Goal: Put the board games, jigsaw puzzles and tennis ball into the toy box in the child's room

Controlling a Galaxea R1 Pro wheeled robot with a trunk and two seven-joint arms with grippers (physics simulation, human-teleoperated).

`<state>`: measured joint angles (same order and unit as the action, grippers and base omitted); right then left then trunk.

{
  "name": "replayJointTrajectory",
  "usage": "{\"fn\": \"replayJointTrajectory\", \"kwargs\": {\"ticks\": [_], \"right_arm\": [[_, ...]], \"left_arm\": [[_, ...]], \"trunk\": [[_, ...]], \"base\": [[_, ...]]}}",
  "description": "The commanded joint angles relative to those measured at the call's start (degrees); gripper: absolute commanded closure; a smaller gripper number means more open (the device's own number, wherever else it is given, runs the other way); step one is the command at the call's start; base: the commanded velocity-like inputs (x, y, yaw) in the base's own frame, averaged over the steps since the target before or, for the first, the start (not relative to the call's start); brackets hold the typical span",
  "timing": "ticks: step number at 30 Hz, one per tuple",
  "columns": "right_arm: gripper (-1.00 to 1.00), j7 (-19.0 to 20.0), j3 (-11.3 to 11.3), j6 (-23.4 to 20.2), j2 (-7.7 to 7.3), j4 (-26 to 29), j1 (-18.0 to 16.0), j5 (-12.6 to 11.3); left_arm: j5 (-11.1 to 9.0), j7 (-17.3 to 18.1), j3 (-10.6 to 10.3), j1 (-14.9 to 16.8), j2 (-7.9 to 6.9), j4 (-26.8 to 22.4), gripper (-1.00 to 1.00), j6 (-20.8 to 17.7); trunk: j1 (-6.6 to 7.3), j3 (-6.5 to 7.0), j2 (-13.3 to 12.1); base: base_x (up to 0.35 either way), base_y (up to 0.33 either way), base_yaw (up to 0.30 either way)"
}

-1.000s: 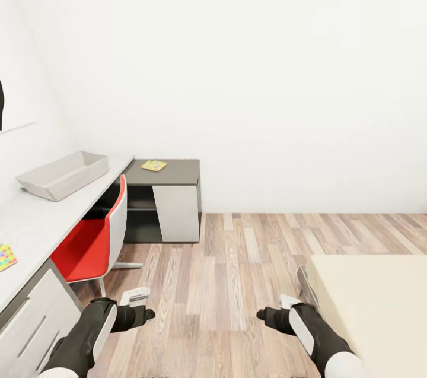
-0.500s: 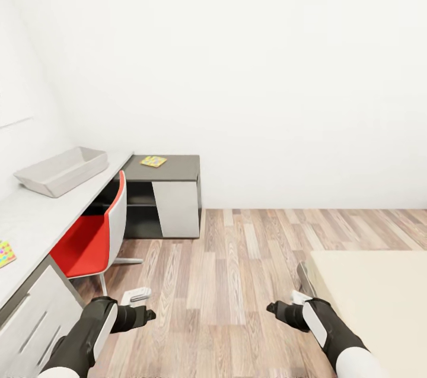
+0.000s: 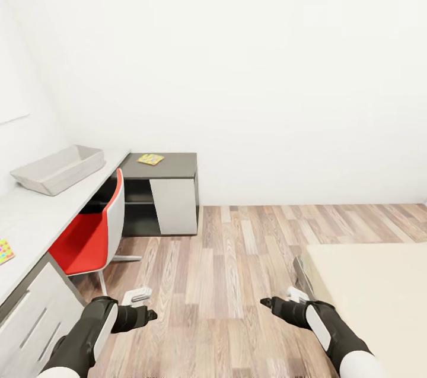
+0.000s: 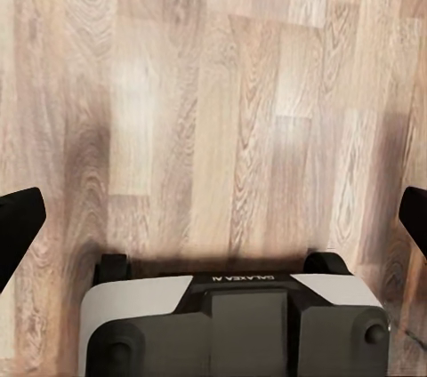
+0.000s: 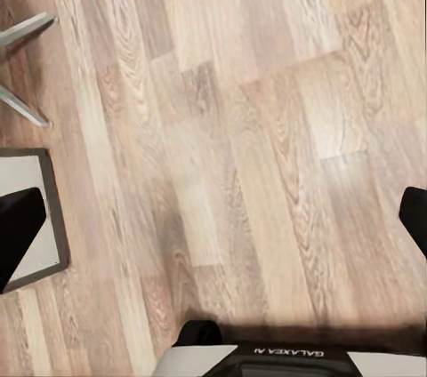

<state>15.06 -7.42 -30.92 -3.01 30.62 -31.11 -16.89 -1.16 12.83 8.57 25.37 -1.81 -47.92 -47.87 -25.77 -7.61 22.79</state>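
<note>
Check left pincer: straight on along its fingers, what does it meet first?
Judging by the left wrist view, the left pincer points down at the bare wood-plank floor, with its fingers spread. Nothing shows between; the floor looks like first contact.

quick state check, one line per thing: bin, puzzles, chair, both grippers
toy box: upright on the table, looks empty
jigsaw puzzle: flat on the table's near end
colourful flat board: flat on the dark cabinet
red chair: upright at the table
left gripper: open, empty
right gripper: open, empty
</note>
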Motion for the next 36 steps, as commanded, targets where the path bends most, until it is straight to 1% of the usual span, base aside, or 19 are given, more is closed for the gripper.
{"fn": "replayJointTrajectory", "kwargs": {"ticks": [1, 4, 5, 6, 9, 12, 21, 29, 36], "right_arm": [[-1.00, 0.38, -0.75, -0.40, 0.00, 0.02, -0.03, -0.10], [-1.00, 0.55, -1.93, -0.43, 0.01, -0.06, -0.02, -0.13], [-1.00, 0.58, -2.87, -0.46, 0.04, -0.18, -0.01, -0.14], [-1.00, 0.58, -3.29, -0.47, 0.06, -0.22, -0.01, -0.12], [-1.00, 0.60, -4.34, -0.57, 0.05, -0.32, 0.00, -0.19], [-1.00, 0.64, -4.73, -0.61, 0.03, -0.36, 0.00, -0.22], [-1.00, 0.65, -5.02, -0.63, 0.02, -0.45, 0.00, -0.17], [-1.00, 0.67, -5.01, -0.63, -0.02, -0.47, 0.00, -0.14], [-1.00, 0.67, -5.03, -0.71, -0.04, -0.48, 0.00, -0.13]], "left_arm": [[-0.09, 0.15, 0.09, 0.05, 0.02, -0.06, -1.00, -0.34], [-0.08, 0.17, 0.07, 0.06, 0.03, -0.06, -1.00, -0.36], [-0.08, 0.17, 0.06, 0.05, 0.04, -0.06, -1.00, -0.37], [-0.09, 0.17, 0.08, 0.05, 0.04, -0.06, -1.00, -0.37], [-0.13, 0.17, 0.13, 0.06, -0.01, -0.06, -1.00, -0.38], [-0.15, 0.18, 0.19, 0.06, -0.03, -0.06, -1.00, -0.38], [-0.16, 0.18, 0.05, 0.03, -0.04, -0.06, -1.00, -0.31], [-0.13, 0.18, 0.05, 0.03, -0.04, -0.06, -1.00, -0.29], [-0.10, 0.18, 0.00, 0.03, -0.04, -0.06, -1.00, -0.31]], "trunk": [[-0.02, -0.13, 0.13], [-0.02, -0.13, 0.13], [-0.02, -0.14, 0.13], [-0.02, -0.15, 0.13], [-0.02, -0.20, 0.13], [-0.02, -0.30, 0.13], [-0.02, -0.68, 0.13], [-0.02, -1.05, 0.13], [-0.02, -1.39, 0.13]], "base": [[-0.196, 0.085, -0.208], [-0.194, 0.090, -0.231], [-0.155, 0.061, -0.252], [-0.142, 0.049, -0.256], [-0.124, 0.036, -0.263], [-0.140, 0.075, -0.265], [-0.129, 0.117, -0.259], [-0.021, 0.015, -0.257], [-0.125, -0.009, -0.256]]}}
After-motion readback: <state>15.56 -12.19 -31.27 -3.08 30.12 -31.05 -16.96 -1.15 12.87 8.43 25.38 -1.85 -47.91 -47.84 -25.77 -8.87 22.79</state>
